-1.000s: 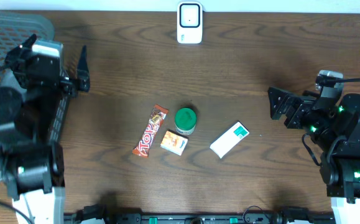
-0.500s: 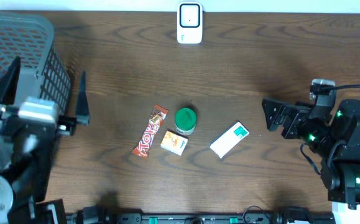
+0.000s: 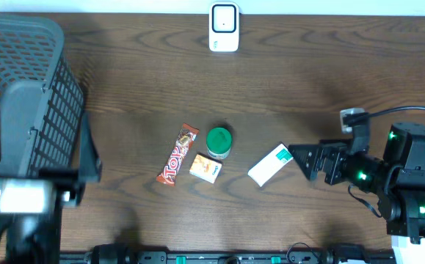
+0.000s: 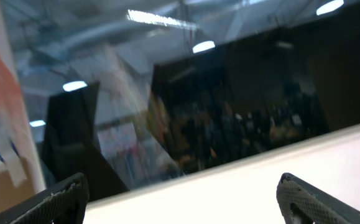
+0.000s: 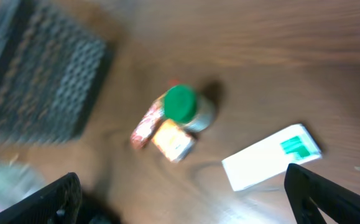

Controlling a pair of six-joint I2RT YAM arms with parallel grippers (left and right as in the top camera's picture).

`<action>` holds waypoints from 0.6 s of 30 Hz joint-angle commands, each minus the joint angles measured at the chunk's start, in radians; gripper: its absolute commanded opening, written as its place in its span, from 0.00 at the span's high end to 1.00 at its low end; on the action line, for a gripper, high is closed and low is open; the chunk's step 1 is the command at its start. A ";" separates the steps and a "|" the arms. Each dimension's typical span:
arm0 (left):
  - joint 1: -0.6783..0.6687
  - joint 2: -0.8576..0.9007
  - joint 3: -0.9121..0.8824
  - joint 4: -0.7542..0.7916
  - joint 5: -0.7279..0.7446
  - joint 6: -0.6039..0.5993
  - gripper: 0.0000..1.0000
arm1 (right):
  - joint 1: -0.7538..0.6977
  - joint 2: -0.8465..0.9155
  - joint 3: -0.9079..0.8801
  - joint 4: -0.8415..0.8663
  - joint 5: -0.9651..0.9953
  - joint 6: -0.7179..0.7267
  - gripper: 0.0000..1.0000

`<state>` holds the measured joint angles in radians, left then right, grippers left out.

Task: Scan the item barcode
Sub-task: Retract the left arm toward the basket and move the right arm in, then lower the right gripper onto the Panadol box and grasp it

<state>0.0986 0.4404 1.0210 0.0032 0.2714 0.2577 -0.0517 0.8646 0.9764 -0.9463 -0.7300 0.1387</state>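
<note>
A dark wood-grain table [image 3: 344, 88] carries a white rounded scanner unit [image 3: 224, 27] at its far edge, a grey mesh basket [image 3: 28, 81] on the left, and a small cluster in the middle. The cluster is a red-and-orange candy bar wrapper [image 3: 178, 154], a green-lidded jar [image 3: 219, 142], a small orange carton [image 3: 205, 168] and, slightly apart to the right, a white flat box with a green mark [image 3: 270, 164].

The step in hand looks like the reach for an item. The right gripper [image 3: 300, 161] is still well above the table, near the white box, with its jaws spread wide and nothing between them. That box is the likeliest pick, though the task names no particular item. The left gripper [image 4: 180, 196] is also wide open and empty, and its camera points up at ceiling lights, so it plays no part here.

Next, the right jaws need to straddle the box across its narrow width and close. The arm then has to lift it and turn its barcode face (not visible from here) toward the scanner, well away across the table.
</note>
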 commanded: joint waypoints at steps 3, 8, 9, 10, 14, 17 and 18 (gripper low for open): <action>-0.006 -0.105 -0.004 -0.003 -0.031 -0.050 0.03 | -0.002 -0.002 0.014 -0.052 -0.192 -0.126 0.01; -0.006 -0.154 -0.005 -0.021 -0.130 -0.031 0.04 | -0.002 -0.002 0.014 -0.067 -0.142 -0.126 0.01; -0.006 -0.154 -0.005 -0.021 -0.131 -0.031 0.04 | -0.002 -0.002 0.014 -0.067 -0.122 -0.126 0.01; -0.006 -0.154 -0.005 -0.022 -0.130 -0.031 0.04 | -0.002 -0.002 0.014 -0.068 -0.109 -0.126 0.01; -0.006 -0.155 -0.006 -0.023 -0.130 -0.031 0.04 | -0.002 0.009 0.014 -0.070 -0.089 -0.126 0.01; -0.006 -0.156 -0.006 -0.018 -0.130 -0.031 0.04 | -0.002 0.015 0.002 -0.072 -0.052 -0.125 0.01; -0.006 -0.158 -0.006 -0.017 -0.127 -0.031 0.04 | -0.002 0.016 -0.004 -0.071 -0.037 -0.124 0.01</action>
<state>0.0959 0.2878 1.0206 -0.0223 0.1535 0.2329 -0.0517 0.8772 0.9756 -1.0149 -0.8101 0.0357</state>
